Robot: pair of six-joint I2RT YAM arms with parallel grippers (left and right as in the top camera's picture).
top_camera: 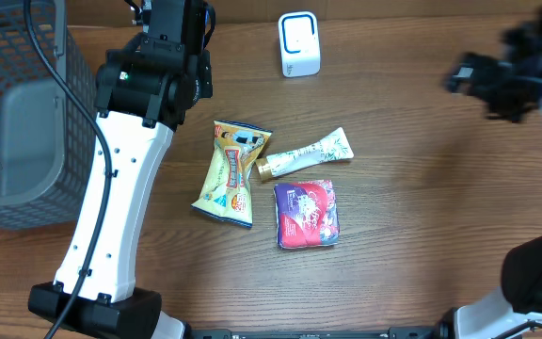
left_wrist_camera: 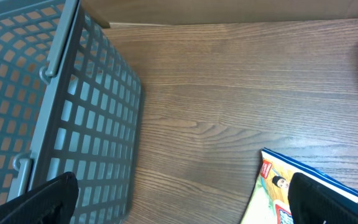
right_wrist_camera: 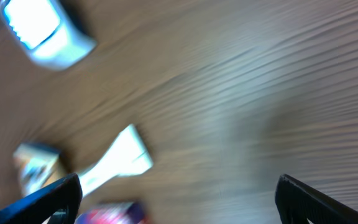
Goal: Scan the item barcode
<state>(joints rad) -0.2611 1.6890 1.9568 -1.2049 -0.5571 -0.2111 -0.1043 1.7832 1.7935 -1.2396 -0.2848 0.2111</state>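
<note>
Three items lie mid-table: a yellow snack packet [top_camera: 231,174], a white tube [top_camera: 307,153] and a purple-red pouch [top_camera: 306,215]. The white and blue scanner [top_camera: 299,44] stands at the back. My left gripper [left_wrist_camera: 182,205] is open and empty, hovering above bare wood between the basket and the yellow snack packet [left_wrist_camera: 291,193]. My right gripper [right_wrist_camera: 179,202] is open and empty too, high over the table's right side. Its view is blurred but shows the scanner [right_wrist_camera: 42,28], the tube [right_wrist_camera: 120,158] and a corner of the pouch [right_wrist_camera: 110,213].
A grey mesh basket [top_camera: 17,113] fills the left end of the table, and its wall [left_wrist_camera: 86,124] looms close in the left wrist view. The left arm [top_camera: 120,188] stretches over the table beside the packet.
</note>
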